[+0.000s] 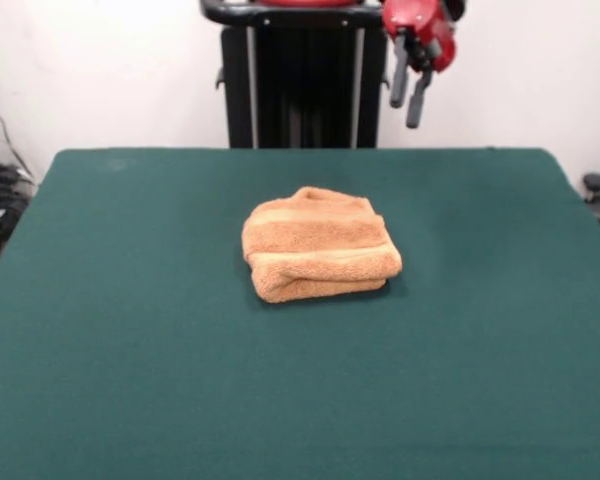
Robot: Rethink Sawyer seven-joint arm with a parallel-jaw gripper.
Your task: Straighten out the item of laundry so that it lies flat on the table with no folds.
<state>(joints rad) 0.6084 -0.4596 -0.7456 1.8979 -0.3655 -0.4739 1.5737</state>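
A: Towel [320, 258] sits folded in a thick bundle near the centre of the frame, on the green desk [110, 330]. Layers stacked; a rolled fold runs along the lower edge. Flat woven bands show as paler stripes across the top.

B: Long axis?

A: Runs left to right across the frame, tipped slightly up toward the right. Bundle is wider than it is deep.

B: Gripper position?

A: Gripper [410, 95] hangs at the upper right of centre, close to the top edge, well above the desk and well apart from the towel. Red housing, two dark fingers [399, 88] pointing downward.

B: Finger state?

A: Spread. A visible gap between the two, nothing between them.

B: So the bearing from fingers to towel?

A: Towel lies below and to the left of the fingers in the frame. Only one arm here, so no choice of which is nearer.

B: Progress?

A: My read: none yet. Towel is fully folded, not flat. Next move likely calls for coming down and leftward onto a loose edge, probably the rolled fold at the lower side or the right end, which lies nearest the fingers. Gripping through several layers at once would just drag the whole bundle.
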